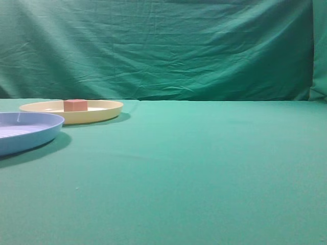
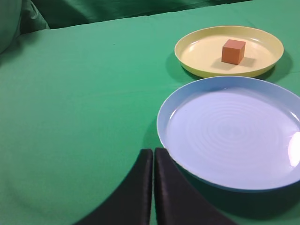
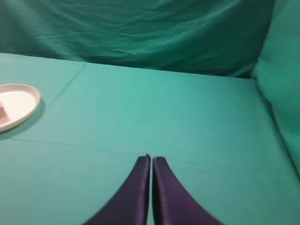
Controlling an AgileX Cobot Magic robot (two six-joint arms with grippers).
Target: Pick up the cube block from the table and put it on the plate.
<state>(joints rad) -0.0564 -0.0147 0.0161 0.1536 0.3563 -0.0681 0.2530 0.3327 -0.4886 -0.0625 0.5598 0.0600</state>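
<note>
Now, my left gripper: its two dark fingers are pressed together with only a thin seam between them, holding nothing, poised just above the cloth.
My right gripper: fingers likewise closed against each other and empty, over bare green cloth.
Nearest my left fingers: a light blue plate, round and shallow, its rim just beside my fingertips, with nothing on it.
Cube block: a small red-brown cube resting inside the plate, sitting flat, a little off the middle.
Plate: pale yellow, round, low-rimmed, lying just beyond the blue one and close to it, toward the back edge of the table on its left side.
From my right wrist: the yellow plate's edge shows at far left, well apart from my right fingers.
Table: green cloth, meeting a wrinkled green backdrop along its back edge.
</note>
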